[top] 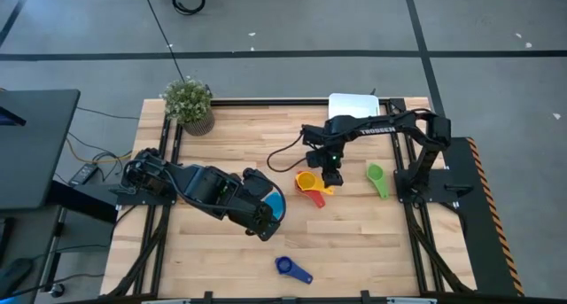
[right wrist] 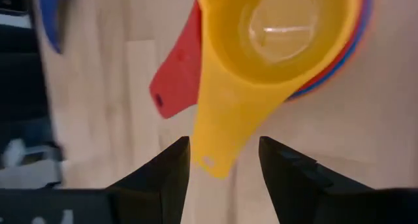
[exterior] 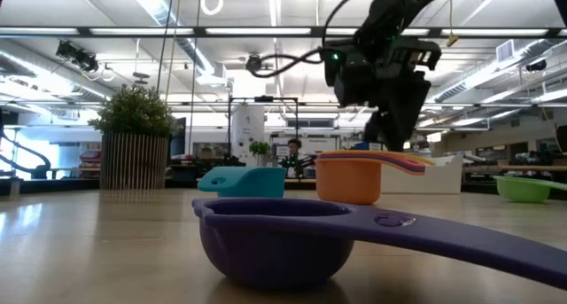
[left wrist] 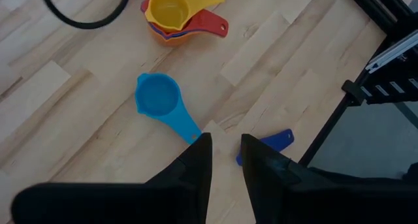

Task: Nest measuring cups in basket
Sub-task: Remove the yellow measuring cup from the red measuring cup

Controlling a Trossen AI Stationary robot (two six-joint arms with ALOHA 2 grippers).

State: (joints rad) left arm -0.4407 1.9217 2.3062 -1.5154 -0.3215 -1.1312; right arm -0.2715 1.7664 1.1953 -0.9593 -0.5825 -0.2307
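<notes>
Dark blue plastic measuring cup (exterior: 275, 237) lying nearest, right gripper (right wrist: 222, 160) hovering open over yellow cup's (right wrist: 274, 44) handle atop nested stack, left gripper (left wrist: 225, 160) waiting narrowly parted near light blue cup (left wrist: 159, 96).

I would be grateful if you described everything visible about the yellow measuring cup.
The yellow measuring cup is smooth plastic, round, empty, with a flat handle that has a small hole near its end. It sits upright, nested on top of a stack of cups mid-table, above red and orange ones. The right gripper hovers open over its handle, not touching it.
</notes>
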